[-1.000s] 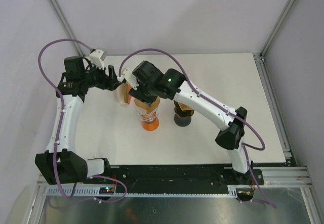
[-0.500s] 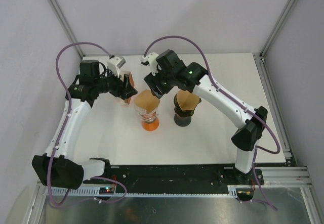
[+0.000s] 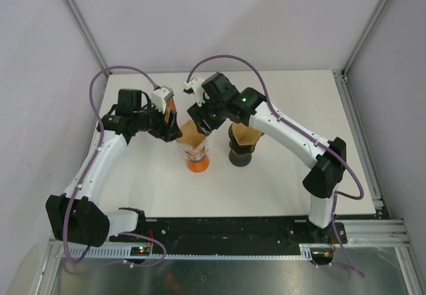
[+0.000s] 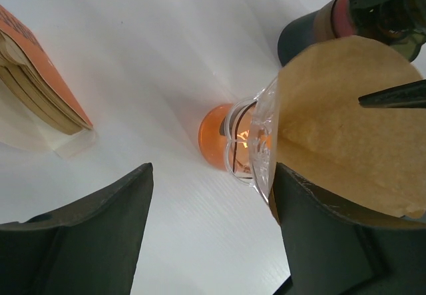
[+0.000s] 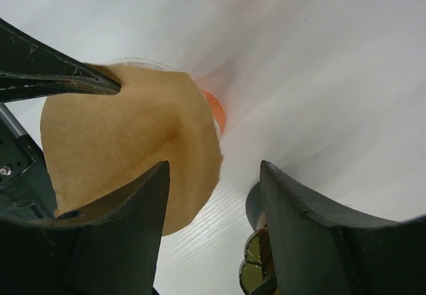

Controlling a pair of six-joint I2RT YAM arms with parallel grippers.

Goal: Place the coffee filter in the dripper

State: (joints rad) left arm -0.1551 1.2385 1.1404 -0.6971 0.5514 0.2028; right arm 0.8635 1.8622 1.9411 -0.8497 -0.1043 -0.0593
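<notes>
A brown paper coffee filter [image 3: 192, 134] sits opened in the clear dripper [image 3: 196, 152] on its orange base [image 3: 197, 165]. In the left wrist view the filter [image 4: 346, 122] fills the clear dripper [image 4: 256, 142]. My left gripper [image 3: 172, 130] is open at the dripper's left, with its right finger [image 4: 333, 235] against the filter's edge. My right gripper [image 3: 202, 122] is open just above the filter's far rim. In the right wrist view its left finger [image 5: 100, 242] lies over the filter [image 5: 126, 148]. Neither gripper holds anything.
A dark dripper [image 3: 241, 150] holding its own brown filter [image 3: 245, 134] stands right of the orange one. A stack of spare filters in an orange holder [image 4: 33, 88] lies to the left, under my left wrist [image 3: 168, 105].
The left gripper has moved right to the dripper's side. The right gripper lifted off the dripper, leaving the filter showing in it, then came back to its far rim.
</notes>
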